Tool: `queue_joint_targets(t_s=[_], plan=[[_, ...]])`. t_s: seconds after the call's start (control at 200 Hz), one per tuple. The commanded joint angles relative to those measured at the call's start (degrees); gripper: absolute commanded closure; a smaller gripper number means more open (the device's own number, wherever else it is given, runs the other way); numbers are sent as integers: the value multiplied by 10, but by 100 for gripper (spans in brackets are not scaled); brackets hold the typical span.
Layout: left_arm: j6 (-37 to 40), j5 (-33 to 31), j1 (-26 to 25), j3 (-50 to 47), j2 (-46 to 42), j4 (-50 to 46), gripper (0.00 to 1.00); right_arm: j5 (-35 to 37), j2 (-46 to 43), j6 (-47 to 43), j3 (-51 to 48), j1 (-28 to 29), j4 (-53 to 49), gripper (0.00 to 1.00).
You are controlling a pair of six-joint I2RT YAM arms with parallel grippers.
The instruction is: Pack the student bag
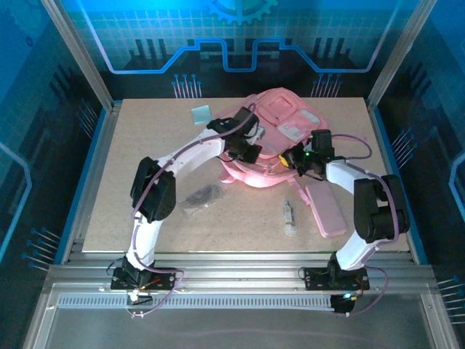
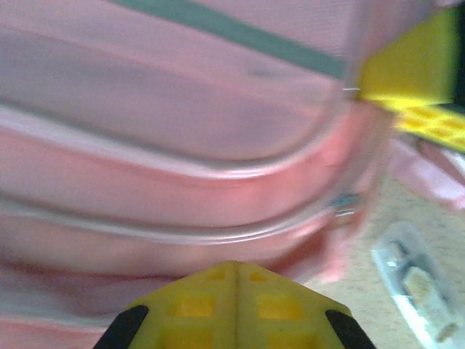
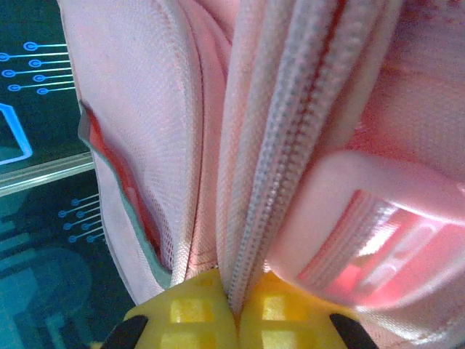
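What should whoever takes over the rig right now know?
Left gripper: shut against the backpack; whether it holds fabric is unclear.
Right gripper: shut on the backpack's zipper seam.
The backpack lies at the far middle of the table. The pencil case, small packet, dark item and pale card lie loose on it.
Done: nothing seen packed.
To do: open the backpack, load the loose items.

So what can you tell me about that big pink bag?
The bag is a soft pink backpack of woven-looking fabric. It lies slumped at the far side of the table, front up, showing a whitish patch and zipped pockets. The right gripper is shut on a zipper band at the bag's near edge. The left gripper, fingers together, sits right up against its pink side.
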Motion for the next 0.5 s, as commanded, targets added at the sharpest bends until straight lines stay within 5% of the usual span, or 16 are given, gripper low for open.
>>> queue_joint_targets(t_s=[0.0, 0.3, 0.49], plan=[[49, -55, 38, -16, -22, -17, 100, -23, -25, -87, 25, -28, -69, 100], [-38, 5, 18, -1, -28, -10, 100, -45, -33, -92, 27, -25, -80, 100], [-189, 45, -24, -77, -81, 100, 52, -21, -41, -52, 24, -9, -59, 100]])
